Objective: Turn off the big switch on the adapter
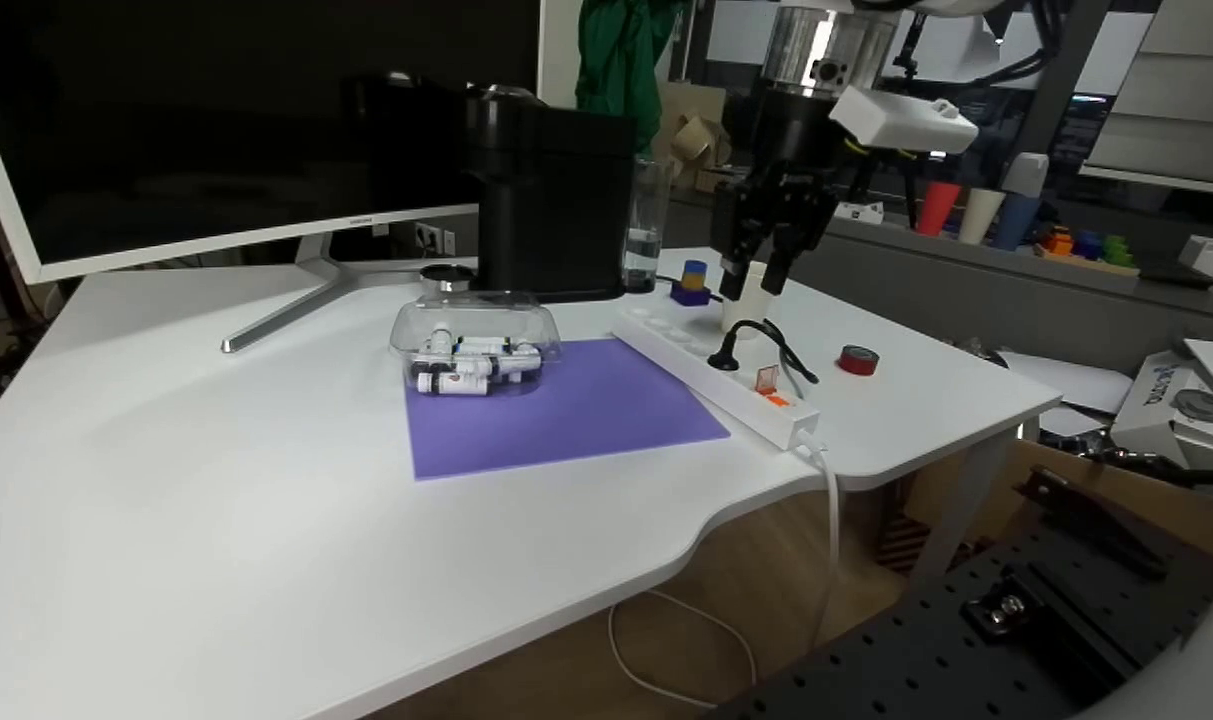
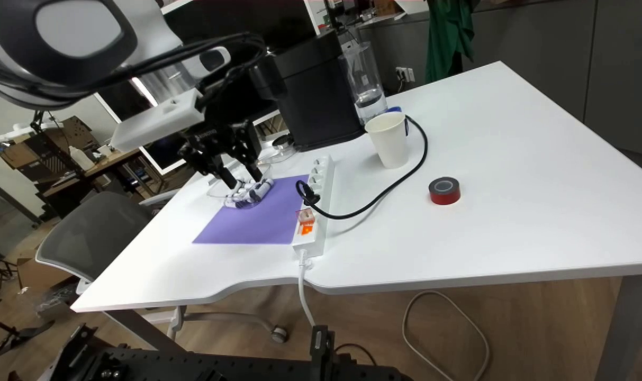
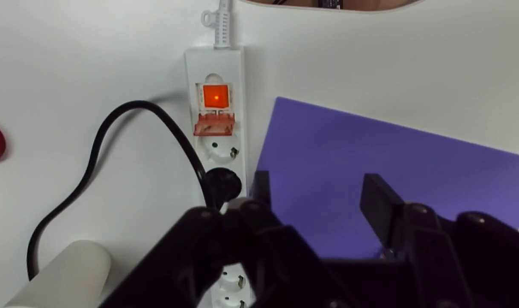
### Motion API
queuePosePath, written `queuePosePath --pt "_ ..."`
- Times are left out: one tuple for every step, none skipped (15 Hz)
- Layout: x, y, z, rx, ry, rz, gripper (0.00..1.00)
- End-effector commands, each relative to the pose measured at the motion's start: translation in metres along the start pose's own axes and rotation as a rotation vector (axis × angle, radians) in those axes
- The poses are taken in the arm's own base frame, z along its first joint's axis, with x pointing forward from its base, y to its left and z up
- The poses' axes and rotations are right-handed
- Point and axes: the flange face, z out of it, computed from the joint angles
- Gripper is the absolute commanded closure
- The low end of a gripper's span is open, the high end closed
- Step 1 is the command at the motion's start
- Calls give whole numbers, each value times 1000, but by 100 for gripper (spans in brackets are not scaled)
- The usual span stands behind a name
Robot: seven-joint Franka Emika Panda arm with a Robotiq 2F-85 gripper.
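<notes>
At wrist-view ten-thirty from our spread claw (image 3: 315, 185) sits the big switch (image 3: 215, 96); we judge this the approach, height unclear: next, align, press.

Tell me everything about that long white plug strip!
It's a white power strip, long, narrow, plastic-looking, lying flat on the table beside a purple mat. Round sockets face up; a black plug fills one. Near one end, an orange switch shows a bright spot, its see-through reddish flap lifted. A white cord leaves that end.
</notes>
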Motion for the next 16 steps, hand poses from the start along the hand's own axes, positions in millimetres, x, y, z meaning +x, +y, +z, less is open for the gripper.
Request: queuePosePath --pt "-2 16 22 -3 -19 0 72" --pt "-3 19 28 -2 -24 -4 80" --pt "-4 23 34 -3 -23 -8 86" --pt "-5 27 40 -3 -23 -12 92" --pt "-6 31 45 1 -23 -15 98" --pt "-8 37 49 5 -28 -13 100" --pt "-9 42 52 11 -30 -12 100" --pt "-9 47 52 15 -29 -11 100" --pt "-7 49 49 21 -20 -17 100" --pt "-2 47 38 28 0 -34 100" --pt "-12 42 52 18 -29 -18 100" --pt "-10 44 50 17 -23 -21 99" --pt "-11 43 51 18 -25 -22 99" --pt "-12 42 52 19 -28 -23 99" --pt "-12 42 52 20 -30 -23 100" --pt "-14 42 56 14 -38 -26 100"
